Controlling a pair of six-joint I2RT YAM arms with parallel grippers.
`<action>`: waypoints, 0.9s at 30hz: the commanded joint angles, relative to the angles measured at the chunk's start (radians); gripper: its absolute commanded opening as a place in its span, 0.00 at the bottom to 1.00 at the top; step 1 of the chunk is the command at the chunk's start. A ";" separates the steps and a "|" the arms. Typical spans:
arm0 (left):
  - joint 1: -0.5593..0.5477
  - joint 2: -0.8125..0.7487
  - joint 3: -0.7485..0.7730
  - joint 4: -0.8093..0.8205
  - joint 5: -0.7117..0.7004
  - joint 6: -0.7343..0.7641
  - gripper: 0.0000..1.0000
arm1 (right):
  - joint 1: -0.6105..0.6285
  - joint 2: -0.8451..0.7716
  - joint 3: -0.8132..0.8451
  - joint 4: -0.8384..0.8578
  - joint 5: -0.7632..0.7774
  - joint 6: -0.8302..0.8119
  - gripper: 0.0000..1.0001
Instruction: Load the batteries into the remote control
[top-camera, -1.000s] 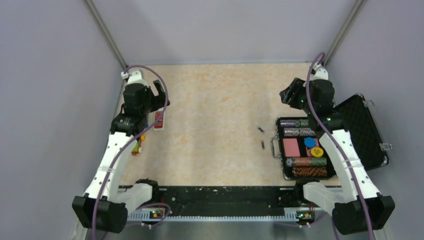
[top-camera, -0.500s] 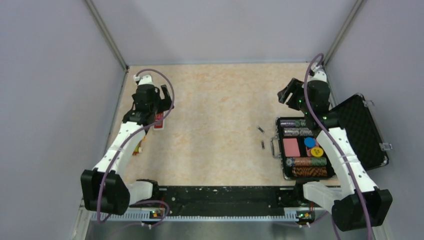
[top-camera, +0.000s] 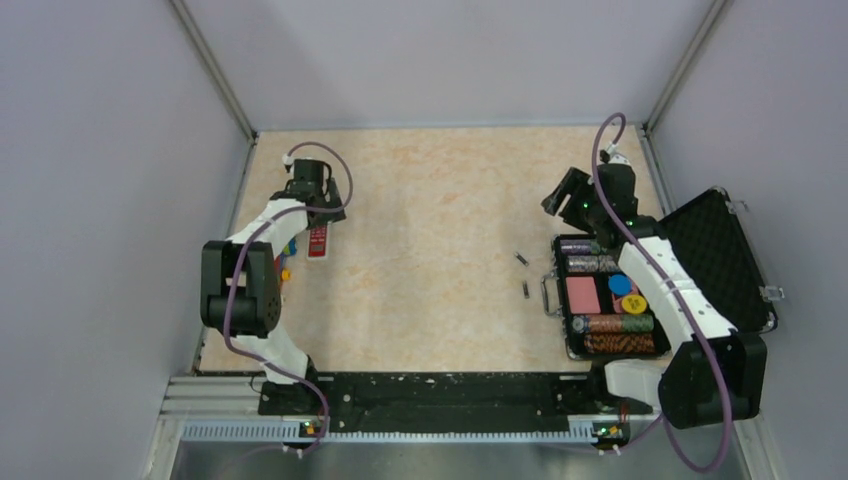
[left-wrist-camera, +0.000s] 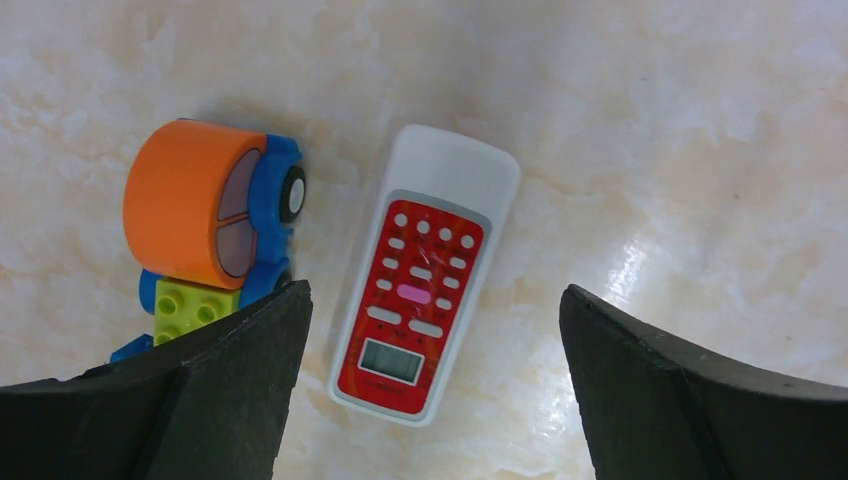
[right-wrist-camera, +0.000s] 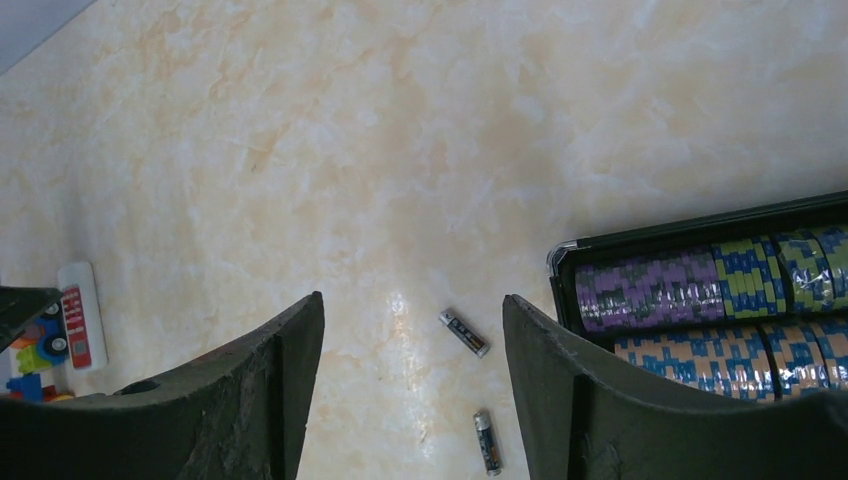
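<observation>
Remote control (left-wrist-camera: 425, 275): red panel up, flat on bench (left-wrist-camera: 700, 120), below left hand (left-wrist-camera: 432, 296), which is spread wide and touches nothing. Brick toy (left-wrist-camera: 210, 215) just beside it. Batteries (right-wrist-camera: 465, 332): two, loose on bench near chip case (right-wrist-camera: 690, 222), below right hand (right-wrist-camera: 412, 300), spread, empty.

No text can be read: the tiny markings on the remote control (left-wrist-camera: 420, 290) blur, and the print on the batteries (right-wrist-camera: 465, 332) is too small to make out
</observation>
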 joint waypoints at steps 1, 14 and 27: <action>0.029 0.052 0.069 -0.019 -0.024 0.011 0.98 | -0.007 0.019 -0.008 0.038 -0.029 0.032 0.65; 0.093 0.231 0.207 -0.175 0.191 0.145 0.89 | -0.007 0.095 0.005 0.039 -0.041 0.078 0.59; 0.095 0.311 0.257 -0.233 0.237 0.200 0.47 | -0.005 0.097 0.004 0.062 -0.137 0.190 0.56</action>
